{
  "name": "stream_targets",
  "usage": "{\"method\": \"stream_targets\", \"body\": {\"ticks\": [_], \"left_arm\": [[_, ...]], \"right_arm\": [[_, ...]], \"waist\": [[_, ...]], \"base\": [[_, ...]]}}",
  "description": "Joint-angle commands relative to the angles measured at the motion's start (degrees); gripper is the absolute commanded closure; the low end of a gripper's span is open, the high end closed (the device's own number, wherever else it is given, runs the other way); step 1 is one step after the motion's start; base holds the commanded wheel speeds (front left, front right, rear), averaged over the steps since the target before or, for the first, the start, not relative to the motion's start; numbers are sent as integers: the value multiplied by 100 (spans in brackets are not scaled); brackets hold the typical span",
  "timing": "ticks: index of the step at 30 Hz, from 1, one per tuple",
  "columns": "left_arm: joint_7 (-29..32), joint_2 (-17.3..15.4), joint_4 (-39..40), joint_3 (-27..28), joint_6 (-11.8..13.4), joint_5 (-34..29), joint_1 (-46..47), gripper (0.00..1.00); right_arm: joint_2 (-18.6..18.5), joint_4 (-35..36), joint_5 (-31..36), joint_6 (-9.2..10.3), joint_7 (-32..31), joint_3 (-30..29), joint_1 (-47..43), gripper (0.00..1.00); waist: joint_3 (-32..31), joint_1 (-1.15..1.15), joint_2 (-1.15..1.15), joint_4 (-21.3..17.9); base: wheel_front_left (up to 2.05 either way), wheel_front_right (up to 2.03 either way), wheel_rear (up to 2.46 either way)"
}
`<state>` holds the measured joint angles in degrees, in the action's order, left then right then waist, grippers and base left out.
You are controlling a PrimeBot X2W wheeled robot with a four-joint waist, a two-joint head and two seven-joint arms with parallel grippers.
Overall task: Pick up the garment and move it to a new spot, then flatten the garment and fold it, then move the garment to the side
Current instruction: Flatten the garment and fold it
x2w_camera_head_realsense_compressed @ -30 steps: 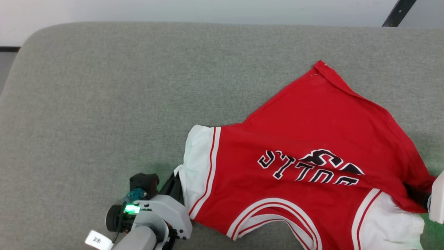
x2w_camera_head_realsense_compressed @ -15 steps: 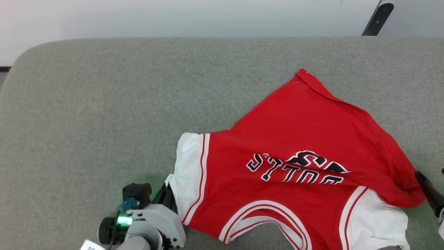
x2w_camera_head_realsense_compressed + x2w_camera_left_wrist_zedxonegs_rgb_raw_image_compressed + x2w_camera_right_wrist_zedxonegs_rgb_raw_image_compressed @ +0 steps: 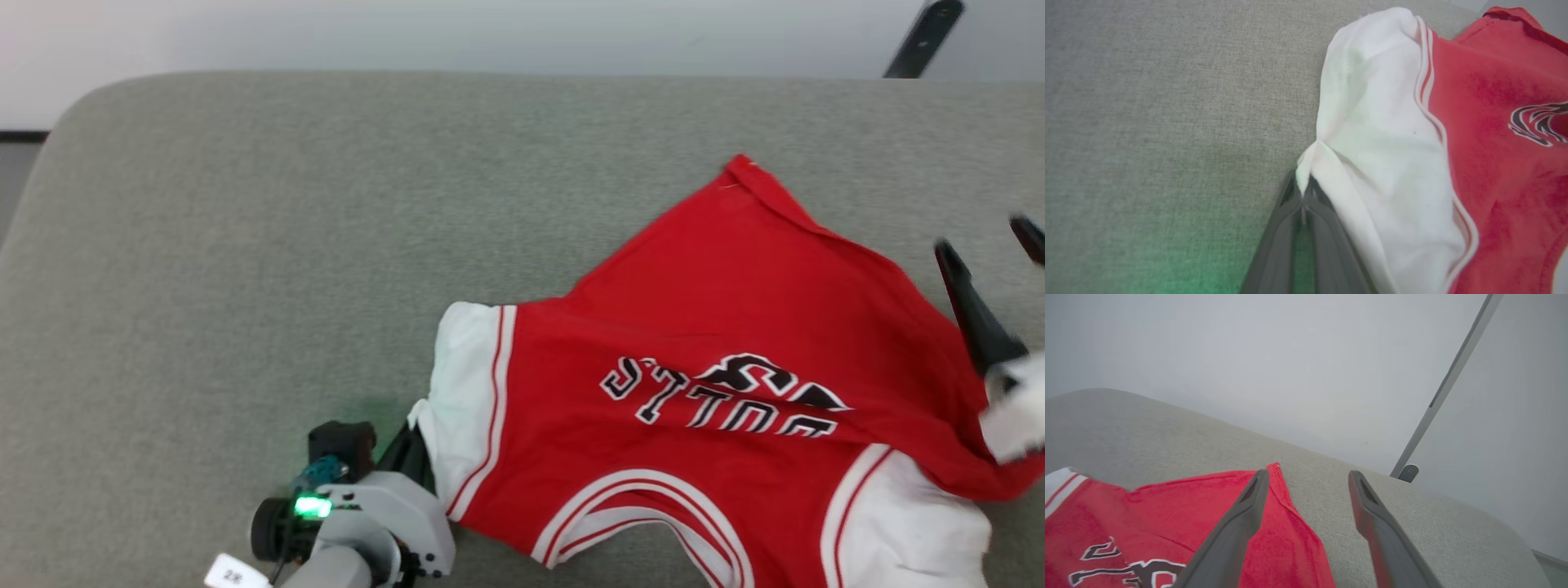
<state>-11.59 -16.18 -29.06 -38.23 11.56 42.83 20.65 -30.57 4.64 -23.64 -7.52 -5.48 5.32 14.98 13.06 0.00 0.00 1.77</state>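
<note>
Left gripper [image 3: 1302,192] lying low, clamping the white sleeve corner of the garment [image 3: 718,327] (pinch clearest in left wrist view). Garment lying spread on grey cushion [image 3: 245,245], right half. Right gripper [image 3: 1308,475] hovering over its right edge, fingers apart, gripping nothing.

Bright, soft, even light fills the room and leaves barely a shadow on the grey cushion [image 3: 245,245]. A small green lamp [image 3: 310,507] tints the cushion around it. The right gripper [image 3: 981,233] is smeared by motion blur at the head view's edge.
</note>
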Motion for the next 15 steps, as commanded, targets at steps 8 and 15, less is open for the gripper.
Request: {"method": "stream_targets", "body": {"ticks": [8,15], "left_arm": [[80,293,-200,-275,-173,-122,227,100],[-1,507,-404,-375,-289,-164,455,100]], "right_arm": [[-470,-1861,-663,7,-947,1279,2272,0],[-370,-3516,-1446,6,-2405,2422,3924,0]], "waist": [[276,0,0,629],[498,0,0,999]], "base": [[0,0,0],[0,0,0]]}}
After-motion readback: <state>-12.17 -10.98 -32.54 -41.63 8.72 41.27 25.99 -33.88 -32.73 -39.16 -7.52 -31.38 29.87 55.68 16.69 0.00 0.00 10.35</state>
